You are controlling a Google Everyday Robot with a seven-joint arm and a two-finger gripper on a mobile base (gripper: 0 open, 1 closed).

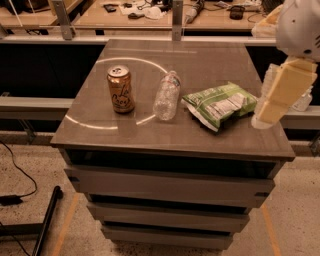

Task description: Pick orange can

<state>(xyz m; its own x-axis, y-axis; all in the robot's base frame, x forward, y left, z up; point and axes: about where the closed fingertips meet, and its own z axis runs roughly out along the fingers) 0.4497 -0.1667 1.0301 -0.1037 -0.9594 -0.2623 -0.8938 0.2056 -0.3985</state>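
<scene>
The orange can (120,89) stands upright on the left part of the brown table top (165,135), inside a pale ring of light. It is orange-gold with dark script and a silver top. My gripper (281,94) hangs at the right edge of the table, above its right rim and beside the chip bag, well to the right of the can. It holds nothing that I can see. The white arm housing (300,25) shows above it.
A clear crinkled plastic bottle (166,95) lies just right of the can. A green chip bag (220,104) lies between the bottle and my gripper. Benches with clutter (150,10) stand behind the table. A cable (20,192) and a black pole (47,220) lie on the floor at left.
</scene>
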